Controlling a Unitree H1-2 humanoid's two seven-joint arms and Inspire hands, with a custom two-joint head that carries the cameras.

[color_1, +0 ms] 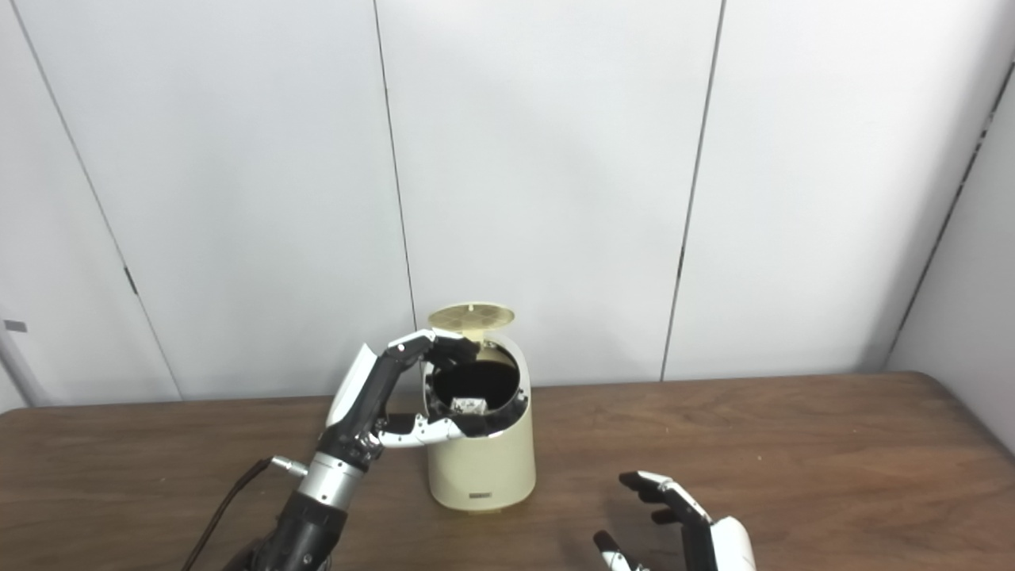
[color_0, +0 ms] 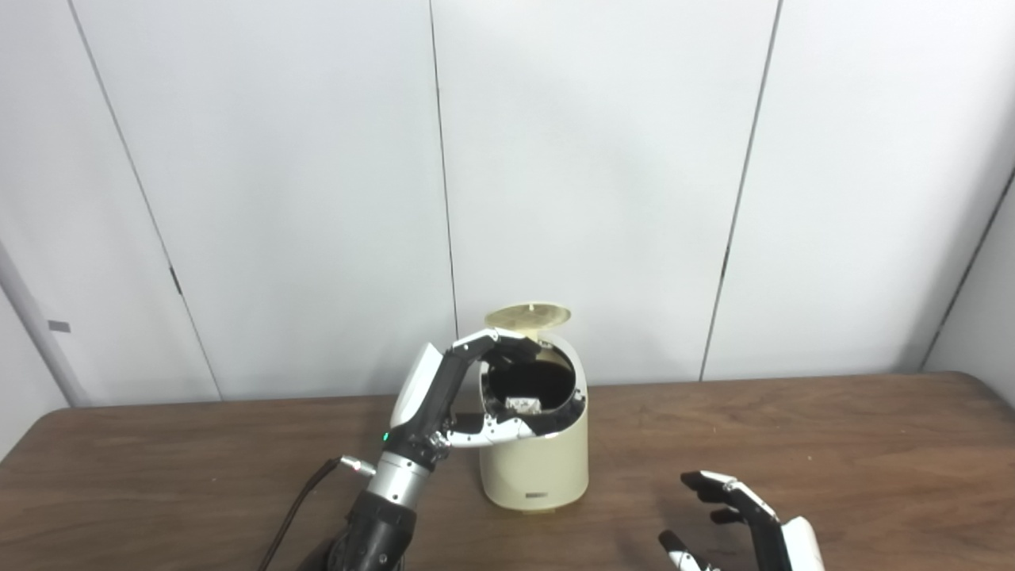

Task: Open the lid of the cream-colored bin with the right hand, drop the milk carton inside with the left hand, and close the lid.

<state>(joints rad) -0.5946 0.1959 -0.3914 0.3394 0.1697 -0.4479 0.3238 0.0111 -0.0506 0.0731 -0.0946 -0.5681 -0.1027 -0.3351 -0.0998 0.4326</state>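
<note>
White panelled wall behind; brown wood table (color_0: 793,444). Cream bin (color_0: 535,460) at centre, lid (color_0: 528,316) tipped up at its 12 o'clock edge. Milk carton (color_0: 523,405) lies inside the bin, partly visible. Left hand (color_0: 468,388) at the mouth, fingers curled together, holding nothing. Right hand (color_0: 745,515) at 4 o'clock from the bin, fingers apart, empty, clear of it.

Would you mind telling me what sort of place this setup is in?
Probably a lab or test room: a bare wooden table against plain white wall panels, with only a cream-colored bin staged on it.
</note>
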